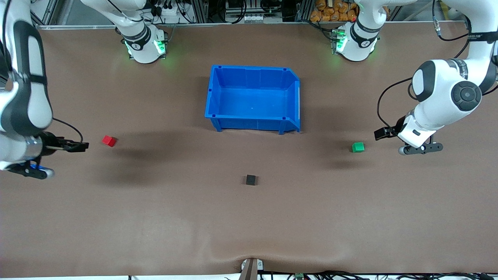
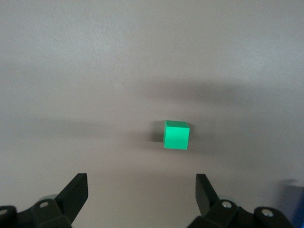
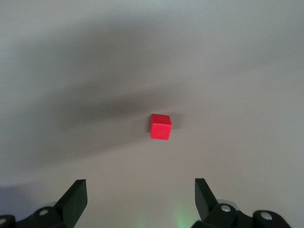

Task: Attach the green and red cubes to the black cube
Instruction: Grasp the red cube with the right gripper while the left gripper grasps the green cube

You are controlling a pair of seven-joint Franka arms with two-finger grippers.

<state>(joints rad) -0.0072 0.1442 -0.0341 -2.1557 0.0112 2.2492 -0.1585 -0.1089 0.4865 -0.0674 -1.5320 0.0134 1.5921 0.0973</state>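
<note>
The left gripper hangs in the air over bare tabletop at the left arm's end, its jaws spread wide and holding nothing. In the left wrist view the two black fingertips stand well apart, and the green cube sits on the tabletop ahead of them, roughly in line with the gap but not touched by either one. In the front view the green cube lies just beside that gripper, toward the middle of the table.

The right gripper is up over the right arm's end of the tabletop, jaws likewise fully released and empty. Its fingertips frame a wide gap, with the red cube resting on the tabletop ahead of them, clear of both. From the front the red cube lies near that gripper, again on the side toward the table's middle.

The black cube sits alone on the tabletop between the two coloured cubes and nearer the front camera than either, well apart from both. None of the three cubes touches another. A blue bin stands farther from the camera than the black cube, midway between the arms' bases, with nothing inside.
</note>
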